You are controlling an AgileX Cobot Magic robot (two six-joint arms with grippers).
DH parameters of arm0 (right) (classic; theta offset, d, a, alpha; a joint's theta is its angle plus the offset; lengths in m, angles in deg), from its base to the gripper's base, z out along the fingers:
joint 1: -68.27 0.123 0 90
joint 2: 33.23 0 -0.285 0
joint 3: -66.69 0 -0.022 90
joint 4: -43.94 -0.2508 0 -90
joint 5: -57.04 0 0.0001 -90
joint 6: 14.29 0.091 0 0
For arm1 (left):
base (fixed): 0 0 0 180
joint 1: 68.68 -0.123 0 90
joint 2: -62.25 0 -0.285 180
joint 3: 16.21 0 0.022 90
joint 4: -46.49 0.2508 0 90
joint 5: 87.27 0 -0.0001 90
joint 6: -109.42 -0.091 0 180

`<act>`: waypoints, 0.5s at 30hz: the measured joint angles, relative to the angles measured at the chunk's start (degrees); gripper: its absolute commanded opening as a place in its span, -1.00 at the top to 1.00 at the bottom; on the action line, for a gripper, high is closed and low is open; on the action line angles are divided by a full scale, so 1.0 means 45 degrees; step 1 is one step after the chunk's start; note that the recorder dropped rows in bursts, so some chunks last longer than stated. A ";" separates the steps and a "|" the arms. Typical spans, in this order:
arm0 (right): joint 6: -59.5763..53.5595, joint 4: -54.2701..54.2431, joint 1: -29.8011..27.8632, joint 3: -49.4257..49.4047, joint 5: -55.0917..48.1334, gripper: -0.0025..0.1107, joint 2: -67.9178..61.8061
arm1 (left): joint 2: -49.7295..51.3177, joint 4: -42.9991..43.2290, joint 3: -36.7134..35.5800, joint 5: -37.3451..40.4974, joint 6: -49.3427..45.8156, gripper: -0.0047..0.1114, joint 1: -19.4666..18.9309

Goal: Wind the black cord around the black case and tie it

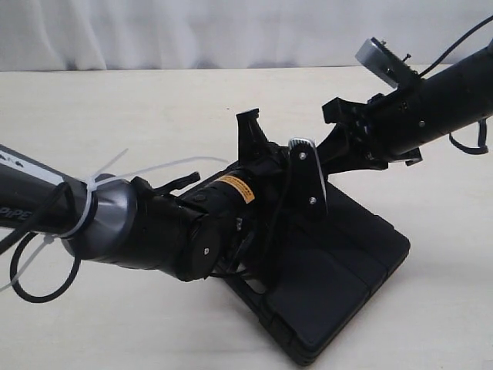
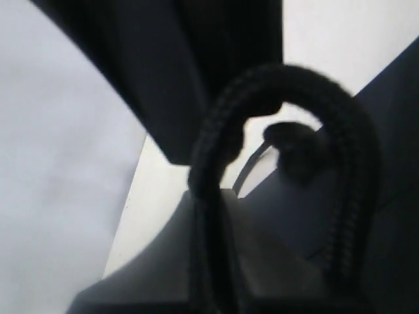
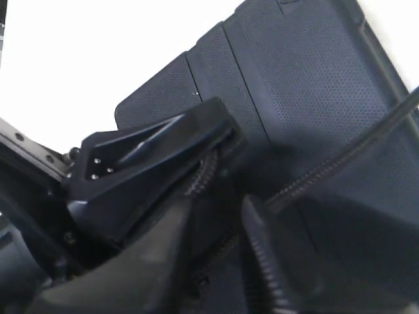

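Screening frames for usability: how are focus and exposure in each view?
Exterior view: evenly lit, fairly sharp, but the black case and arms merge into one dark mass. Left wrist view: the black cord looms close and soft, everything behind it blurred. Right wrist view: the case's texture is crisp, the table blown out white.

The left arm point(image 1: 115, 220) is black and grey, with a white zip tie point(image 1: 85, 208), an orange label point(image 1: 235, 189) and a black cable point(image 1: 31, 285) at 8 o'clock. The right arm point(image 1: 439, 100) is black.

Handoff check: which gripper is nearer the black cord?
Left: the left gripper is shut on the black cord; the right gripper hangs open beside it, above the black case.
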 measured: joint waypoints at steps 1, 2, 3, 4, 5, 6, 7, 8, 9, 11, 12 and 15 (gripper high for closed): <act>0.0000 0.0000 0.0000 0.0000 0.0000 0.20 0.0000 | 0.0000 -0.0037 0.0000 0.0107 0.0001 0.92 0.0000; 0.0000 0.0000 0.0000 0.0000 0.0000 0.14 0.0000 | 0.0000 -0.0037 0.0000 0.0169 0.0020 0.92 0.0000; 0.0000 0.0000 0.0000 0.0000 0.0000 0.11 0.0000 | 0.0000 -0.0037 0.0000 0.0227 0.0020 0.92 0.0000; 0.0000 0.0000 0.0000 0.0000 0.0000 0.10 0.0000 | 0.0000 -0.0037 0.0000 0.0281 0.0020 0.92 0.0000; 0.0000 0.0000 0.0000 0.0000 -0.0033 0.09 0.0000 | 0.0000 -0.0037 0.0000 0.0326 0.0020 0.92 0.0000; 0.0000 0.0000 0.0000 0.0000 -0.0090 0.10 0.0000 | 0.0000 -0.0037 0.0000 0.0395 0.0020 0.92 0.0000; 0.0000 0.0000 0.0000 0.0000 -0.0092 0.10 0.0000 | 0.0000 -0.0037 0.0000 0.0462 0.0020 0.92 0.0000; 0.0000 0.0000 0.0000 0.0000 -0.0092 0.10 0.0000 | 0.0000 -0.0065 0.0000 0.0523 0.0020 0.92 0.0000; -0.0023 0.0000 0.0000 0.0000 -0.0113 0.10 0.0000 | 0.0000 -0.0066 0.0000 0.0569 0.0028 0.92 0.0000; -0.0133 0.0024 0.0000 0.0000 -0.0113 0.10 0.0000 | 0.0000 -0.0086 0.0000 0.0657 0.0028 0.92 0.0000; -0.0300 0.0073 0.0000 0.0033 -0.0121 0.10 0.0000 | 0.0000 -0.0086 0.0000 0.0659 0.0028 0.92 0.0000; -0.0979 0.0461 0.0000 0.0428 -0.0178 0.10 0.0000 | 0.0000 -0.0086 0.0000 0.0739 0.0028 0.92 0.0000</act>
